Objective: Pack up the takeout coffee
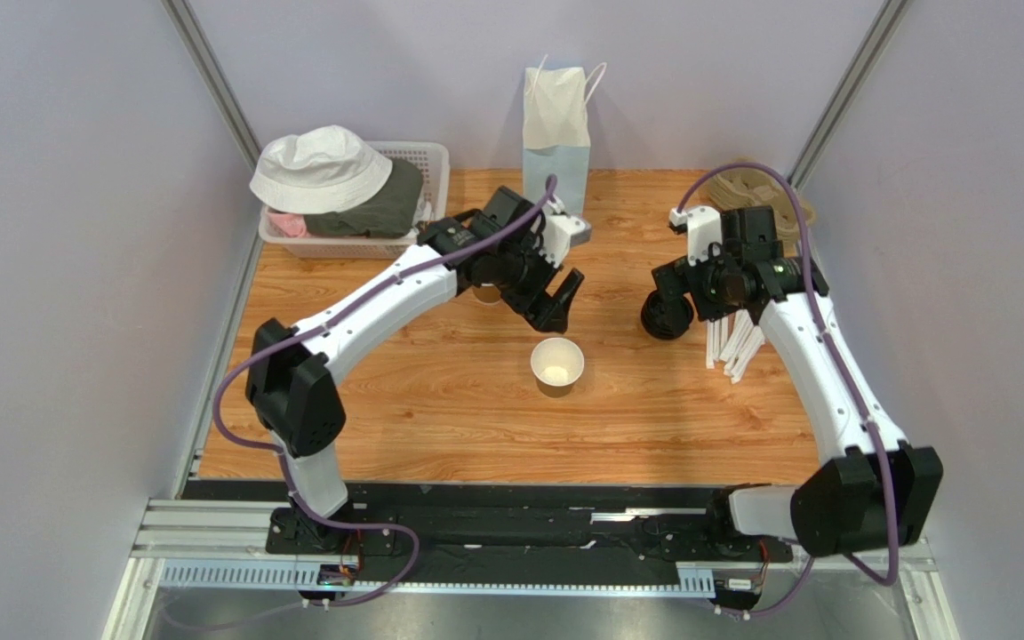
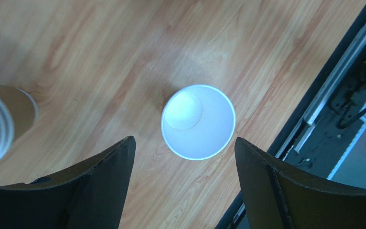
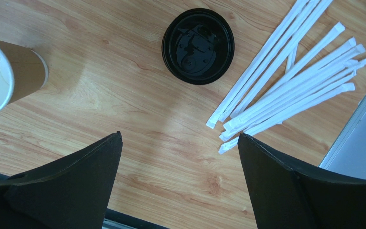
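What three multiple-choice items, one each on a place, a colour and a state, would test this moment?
1. Where on the table does the lone paper cup stand?
A. far left corner
B. right edge
C. near the middle, by the left gripper

2. What colour is the loose lid beside the wrapped straws?
A. black
B. white
C. brown

3. How do the left gripper's jaws stand?
A. shut on the cup
B. open, holding nothing
C. shut on a straw

Answers: C, the top view shows the cup mid-table; A, the right wrist view shows a black lid; B, the left wrist view shows both fingers wide apart, clear of the cup.
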`<state>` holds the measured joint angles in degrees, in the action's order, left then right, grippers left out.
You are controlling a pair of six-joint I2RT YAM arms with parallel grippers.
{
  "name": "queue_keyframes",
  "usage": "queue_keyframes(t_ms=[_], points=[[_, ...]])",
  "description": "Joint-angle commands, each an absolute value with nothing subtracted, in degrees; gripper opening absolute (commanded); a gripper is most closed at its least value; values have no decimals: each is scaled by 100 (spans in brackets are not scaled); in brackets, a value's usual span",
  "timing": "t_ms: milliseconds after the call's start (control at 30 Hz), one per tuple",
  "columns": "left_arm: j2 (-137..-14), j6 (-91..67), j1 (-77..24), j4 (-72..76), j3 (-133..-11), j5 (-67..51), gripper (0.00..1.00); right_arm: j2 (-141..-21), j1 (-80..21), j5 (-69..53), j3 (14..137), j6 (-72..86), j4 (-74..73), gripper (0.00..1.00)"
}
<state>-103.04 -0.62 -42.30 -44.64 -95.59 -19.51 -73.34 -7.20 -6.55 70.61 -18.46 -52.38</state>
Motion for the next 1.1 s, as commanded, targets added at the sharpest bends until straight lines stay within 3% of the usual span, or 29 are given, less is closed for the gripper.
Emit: queue_keyframes(t_ms=[0, 200, 700, 1067], points=[[-9712, 220, -3947, -4992, -10230, -2574, 87, -8023, -712, -659, 7584, -2408, -5379, 100], [-9431, 202, -3227, -5229, -10239, -3522, 87, -9148, -712, -1054, 8296, -2689, -5773, 98], [-9272, 325, -2575, -5388, -9993, -3814, 85, -10670, -730, -1494, 9035, -2444, -6029, 61], [-9378, 308, -2514, -5432, -10081, -3893, 84, -11135, -738, -1512, 9167, -2355, -5950, 49]])
